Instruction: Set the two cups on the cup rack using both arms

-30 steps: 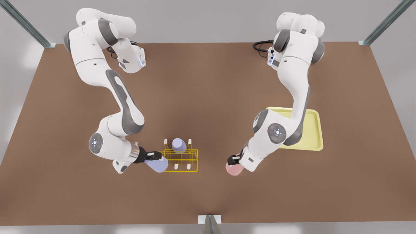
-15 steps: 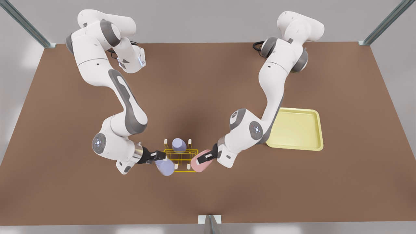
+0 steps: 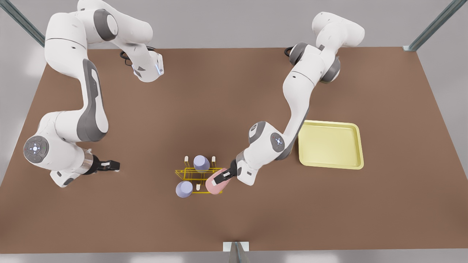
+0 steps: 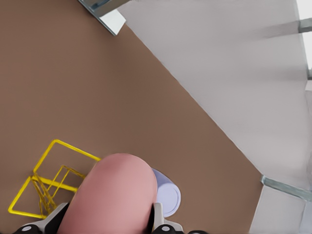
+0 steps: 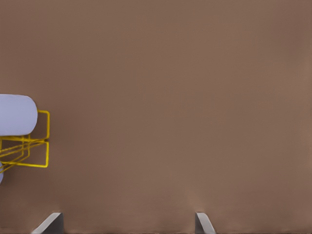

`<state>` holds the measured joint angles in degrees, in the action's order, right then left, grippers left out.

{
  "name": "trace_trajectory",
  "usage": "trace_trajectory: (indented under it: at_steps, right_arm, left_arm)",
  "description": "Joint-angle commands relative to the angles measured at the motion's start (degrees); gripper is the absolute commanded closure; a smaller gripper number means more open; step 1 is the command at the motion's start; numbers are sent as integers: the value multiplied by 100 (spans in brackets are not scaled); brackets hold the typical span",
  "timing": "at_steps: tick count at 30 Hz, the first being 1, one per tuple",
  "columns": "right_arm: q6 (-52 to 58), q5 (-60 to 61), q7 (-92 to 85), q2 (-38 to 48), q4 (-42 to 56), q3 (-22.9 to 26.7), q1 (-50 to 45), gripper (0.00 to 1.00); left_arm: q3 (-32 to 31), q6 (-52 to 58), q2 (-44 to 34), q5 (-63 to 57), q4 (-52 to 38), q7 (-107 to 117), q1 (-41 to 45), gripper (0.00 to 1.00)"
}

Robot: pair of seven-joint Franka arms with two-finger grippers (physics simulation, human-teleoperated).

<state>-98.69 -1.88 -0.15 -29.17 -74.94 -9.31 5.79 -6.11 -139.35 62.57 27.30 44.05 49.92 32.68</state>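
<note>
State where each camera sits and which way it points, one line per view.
Front view: high over the table, looking down; both arms show whole.
Left wrist view: on the arm at the front view's right, facing the cup rack and a lavender cup past the pink cup clamped in the left gripper.
Right wrist view: on the other arm, whose right gripper waits apart, facing across the table.
Shared: all three see the rack.
</note>
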Motion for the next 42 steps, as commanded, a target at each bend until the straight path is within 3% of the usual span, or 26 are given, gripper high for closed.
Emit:
trace_trajectory:
  at_steps: [1,4,9,11,12,20,22,23,25,26,27,28,29,30,31,32,42]
  right_arm:
    - [720,-67,-187,95,-135,44,-8,0]
    - [685,30,-178,113,-249,44,-8,0]
    - [1300,-814,-679,1097,-557,246,-78,0]
    - [1476,-735,-758,1238,-478,246,-78,0]
    - [1476,-656,-758,1238,-425,246,-78,0]
    - [1484,-401,-873,1247,-434,254,-52,0]
    - [1476,-295,-899,1264,-434,325,-52,0]
    - [1484,-278,-908,1360,-434,342,-61,0]
    - [1765,39,-855,1712,-434,518,-78,0]
    - [2090,47,-846,1941,-443,597,-131,0]
    - [2328,47,-846,2020,-434,659,-157,0]
    - [2407,4,-811,2091,-443,668,-157,0]
    - [2416,-40,-636,2143,-460,711,-166,0]
    - [2416,-102,-618,2187,-487,720,-166,0]
    - [2460,-93,-600,2257,-504,720,-175,0]
    - [2478,-93,-592,2328,-557,729,-175,0]
    - [2530,-93,-372,2381,-601,720,-175,0]
  left_arm:
    - [4,-145,-8,4,-2,299,19,16]
    - [4,-145,45,-5,7,273,45,16]
    - [180,-172,168,-5,-2,273,177,15]
    - [180,-207,168,-5,-2,220,177,2]
    - [180,-216,168,-5,-2,220,177,0]
    - [206,-216,106,-5,-134,879,151,0]
    - [714,923,-332,-5,-125,792,-121,0]
    - [1346,2380,-762,-49,-125,634,-271,0]
    - [3263,5707,-1379,-111,-99,-2643,-236,0]
    - [3757,6472,-1502,-365,-99,-3637,-218,0]
    - [3827,6912,-1678,-848,-90,-4332,-236,0]
    - [3722,6992,-2020,-1288,41,-4421,-218,0]
    - [2733,6501,-2757,-1630,1103,-4464,-594,0]
    - [997,5835,-3485,-3012,2172,-4438,-1462,0]
    - [-320,4920,-4303,-3697,3492,-4421,-2510,0]
    - [-427,4303,-5043,-3503,4559,-4421,-2723,0]
    - [-427,5031,-5035,-3064,4401,-3937,-2644,0]
